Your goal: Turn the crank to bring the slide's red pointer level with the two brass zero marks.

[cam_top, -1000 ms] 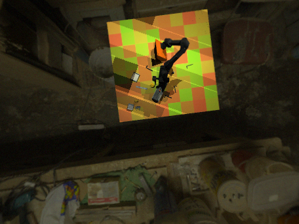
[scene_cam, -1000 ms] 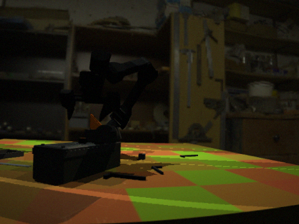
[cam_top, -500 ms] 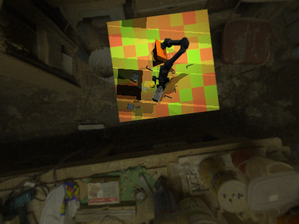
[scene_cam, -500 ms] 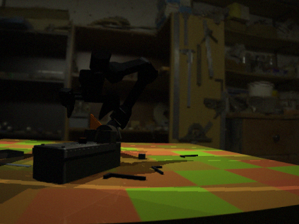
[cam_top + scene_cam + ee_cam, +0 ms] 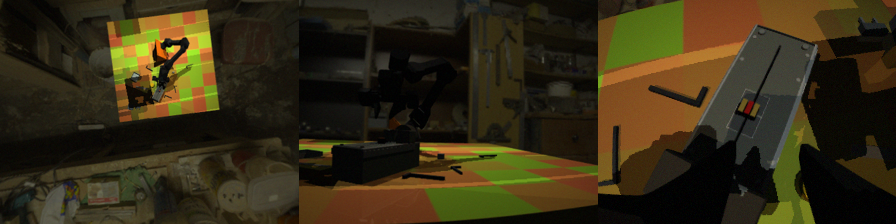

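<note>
The machine (image 5: 157,96) (image 5: 378,160) (image 5: 783,65) is a long grey box with a slot along its top. In the wrist view its red pointer (image 5: 749,107) sits between two brass marks (image 5: 742,105) (image 5: 756,110) and looks about level with them; the view is too coarse to tell exactly. A rounded housing (image 5: 408,134) stands at the machine's far end in the exterior view. The crank handle cannot be made out, in shadow and behind the fingers. My gripper (image 5: 383,117) (image 5: 768,149) is partly open, fingertips apart above the machine, with nothing seen held between them.
Black bent rods (image 5: 168,96) (image 5: 425,177) (image 5: 675,96) lie beside the machine. A yellow disc (image 5: 152,84) (image 5: 800,186) is close to the right finger in the wrist view. An orange block (image 5: 160,52) (image 5: 394,123) stands behind, and a pale plate (image 5: 135,76) lies left.
</note>
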You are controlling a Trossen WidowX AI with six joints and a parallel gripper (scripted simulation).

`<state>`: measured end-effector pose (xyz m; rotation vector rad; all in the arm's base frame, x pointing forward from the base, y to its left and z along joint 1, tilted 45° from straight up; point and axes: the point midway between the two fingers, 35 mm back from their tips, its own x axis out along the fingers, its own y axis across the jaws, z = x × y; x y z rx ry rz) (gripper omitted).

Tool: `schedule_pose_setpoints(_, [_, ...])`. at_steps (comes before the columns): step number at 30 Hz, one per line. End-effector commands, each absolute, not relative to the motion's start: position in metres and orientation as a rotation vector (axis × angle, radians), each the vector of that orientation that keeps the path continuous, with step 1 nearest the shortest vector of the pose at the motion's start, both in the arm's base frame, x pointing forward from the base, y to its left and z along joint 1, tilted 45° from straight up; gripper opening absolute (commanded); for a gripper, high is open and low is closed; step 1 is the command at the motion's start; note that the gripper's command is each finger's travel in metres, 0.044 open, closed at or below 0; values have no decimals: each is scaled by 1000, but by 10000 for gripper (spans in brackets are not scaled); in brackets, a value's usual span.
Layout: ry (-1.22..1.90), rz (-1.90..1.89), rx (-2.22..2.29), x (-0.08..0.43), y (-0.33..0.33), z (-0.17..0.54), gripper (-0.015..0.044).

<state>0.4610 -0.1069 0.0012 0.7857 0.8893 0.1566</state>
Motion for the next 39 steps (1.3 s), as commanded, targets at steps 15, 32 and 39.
schedule_pose_setpoints(15, [889, 157, 786, 461, -107, 1, 0])
schedule_pose_setpoints(32, [889, 157, 786, 461, -107, 1, 263])
schedule_pose_setpoints(39, [889, 157, 786, 461, -107, 1, 440])
